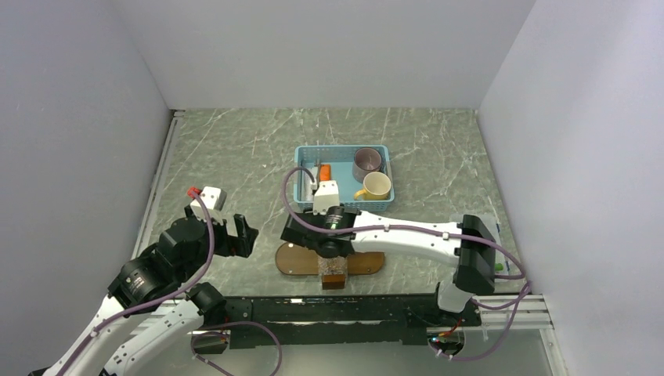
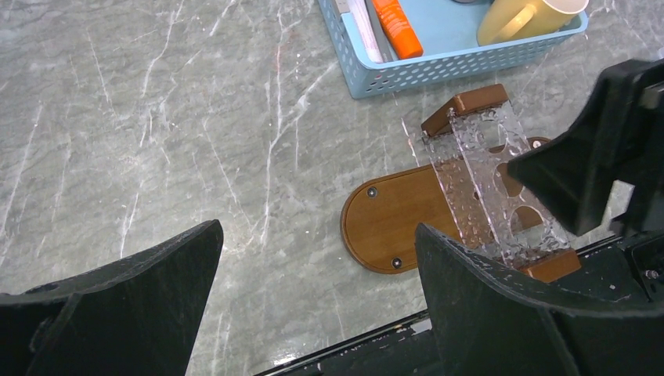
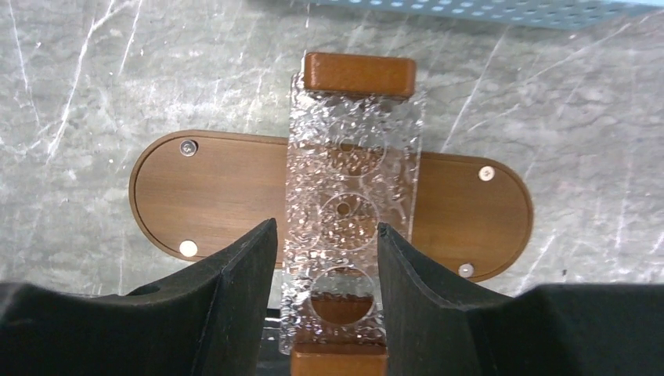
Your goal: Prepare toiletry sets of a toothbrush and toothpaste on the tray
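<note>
The left end effector (image 2: 317,243) hangs over bare tabletop (image 2: 156,117) with its jaws spread as wide as they go, holding nothing. To its right the tray (image 3: 211,196) lies flat near the tabletop's front edge, with no toiletries on it. A clear holder (image 3: 352,157) with wooden ends lies across the tray's middle, its near end reaching toward that edge. The right end effector (image 3: 326,229) hovers just above the holder, jaws about half apart and apparently gripping nothing. The toothbrush (image 2: 362,23) seems to be the pale stick in the blue basket (image 2: 438,70), next to the orange tube (image 2: 397,27) and left of the yellow mug (image 2: 517,19).

Risks: a finger lifting away could snag the holder and drag it, or the tray, toward the edge. With the holder across the middle, little board is left for a set.
</note>
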{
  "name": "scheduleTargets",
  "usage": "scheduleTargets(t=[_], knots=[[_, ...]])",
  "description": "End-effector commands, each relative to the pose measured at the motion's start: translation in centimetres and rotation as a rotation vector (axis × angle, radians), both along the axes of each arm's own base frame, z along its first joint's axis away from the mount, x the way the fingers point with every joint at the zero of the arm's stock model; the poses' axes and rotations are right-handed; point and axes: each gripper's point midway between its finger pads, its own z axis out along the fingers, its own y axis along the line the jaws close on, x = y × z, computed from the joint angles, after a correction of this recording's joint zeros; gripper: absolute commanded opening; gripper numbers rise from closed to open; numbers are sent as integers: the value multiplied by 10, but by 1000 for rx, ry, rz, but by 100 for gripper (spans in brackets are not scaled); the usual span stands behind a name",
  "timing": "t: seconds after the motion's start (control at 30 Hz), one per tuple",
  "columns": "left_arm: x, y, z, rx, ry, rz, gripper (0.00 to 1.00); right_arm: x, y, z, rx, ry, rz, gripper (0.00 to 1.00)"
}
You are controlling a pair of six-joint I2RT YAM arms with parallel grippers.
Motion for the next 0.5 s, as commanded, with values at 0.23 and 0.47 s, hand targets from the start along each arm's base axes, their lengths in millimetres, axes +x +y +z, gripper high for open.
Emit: scheduleTargets(t=[0.23,0.47], knots=[[7,-8,4,-7,-7,-8,99,47,-50,60,-14,-100,0,51],[9,-11,-1,10,11,-18,99,85,-86,67,10,-112,-29,50]])
